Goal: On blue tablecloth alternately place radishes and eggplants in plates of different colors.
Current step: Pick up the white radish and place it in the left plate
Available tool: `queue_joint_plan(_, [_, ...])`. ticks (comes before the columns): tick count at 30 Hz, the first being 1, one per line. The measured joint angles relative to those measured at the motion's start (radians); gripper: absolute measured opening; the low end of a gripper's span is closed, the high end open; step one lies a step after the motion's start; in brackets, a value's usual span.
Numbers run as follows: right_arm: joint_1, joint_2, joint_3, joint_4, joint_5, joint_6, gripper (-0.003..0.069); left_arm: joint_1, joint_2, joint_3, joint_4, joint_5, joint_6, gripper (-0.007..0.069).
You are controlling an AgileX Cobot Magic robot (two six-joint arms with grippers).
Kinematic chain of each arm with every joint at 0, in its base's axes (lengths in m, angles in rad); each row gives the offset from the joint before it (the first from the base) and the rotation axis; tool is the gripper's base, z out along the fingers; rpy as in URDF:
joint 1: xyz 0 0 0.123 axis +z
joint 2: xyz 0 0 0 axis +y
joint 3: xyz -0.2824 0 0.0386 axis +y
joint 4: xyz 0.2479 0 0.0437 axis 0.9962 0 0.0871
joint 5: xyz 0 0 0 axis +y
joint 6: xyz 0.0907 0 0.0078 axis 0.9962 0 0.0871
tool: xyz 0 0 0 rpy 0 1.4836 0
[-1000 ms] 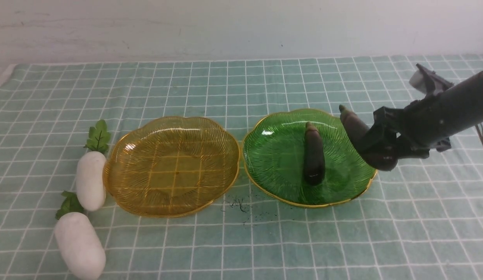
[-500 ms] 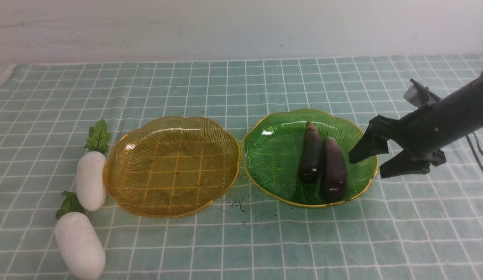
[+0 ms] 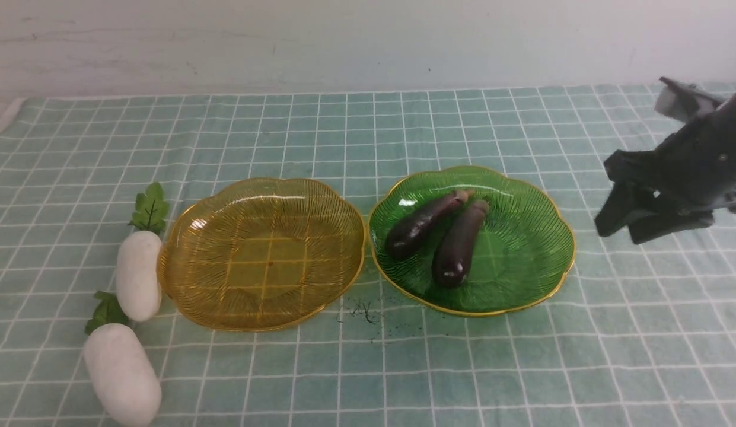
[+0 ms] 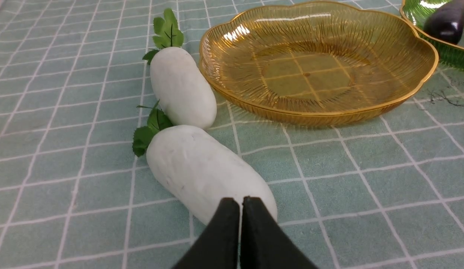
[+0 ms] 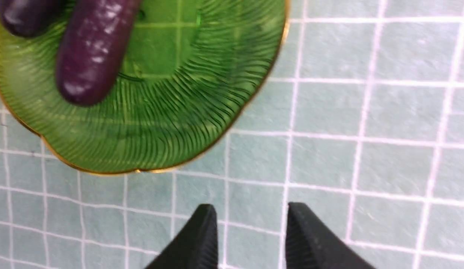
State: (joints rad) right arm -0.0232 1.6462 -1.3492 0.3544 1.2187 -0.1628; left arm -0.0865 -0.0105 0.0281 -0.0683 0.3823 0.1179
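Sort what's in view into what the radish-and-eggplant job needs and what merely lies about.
For the job: two radishes, two eggplants, amber plate, green plate, blue tablecloth.
Lying about: dark scraps.

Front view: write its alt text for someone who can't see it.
Two dark-purple eggplants lie in a green plate, right of an amber plate with nothing in it. Two white radishes lie on the gridded cloth at left; the right gripper hovers at far right, jaws parted.
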Motion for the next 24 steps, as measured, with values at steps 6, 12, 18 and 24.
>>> queue_joint_plan(6, [0.0,-0.278,0.138,-0.053,0.009,0.02,0.0054,0.0,0.0,0.0,0.0,0.0,0.0,-0.0008])
queue_joint_plan(12, [0.0,-0.583,0.308,-0.056,0.023,-0.042,-0.0011,0.0,0.0,0.0,0.0,0.0,0.0,-0.0008])
queue_joint_plan(18, [0.0,-0.938,0.507,-0.057,-0.155,-0.122,-0.0014,0.0,0.0,0.0,0.0,0.0,0.003,-0.0008])
queue_joint_plan(24, [0.0,-1.339,0.777,-0.057,-0.544,-0.141,-0.0014,0.0,0.0,0.0,0.0,0.0,0.003,-0.0008])
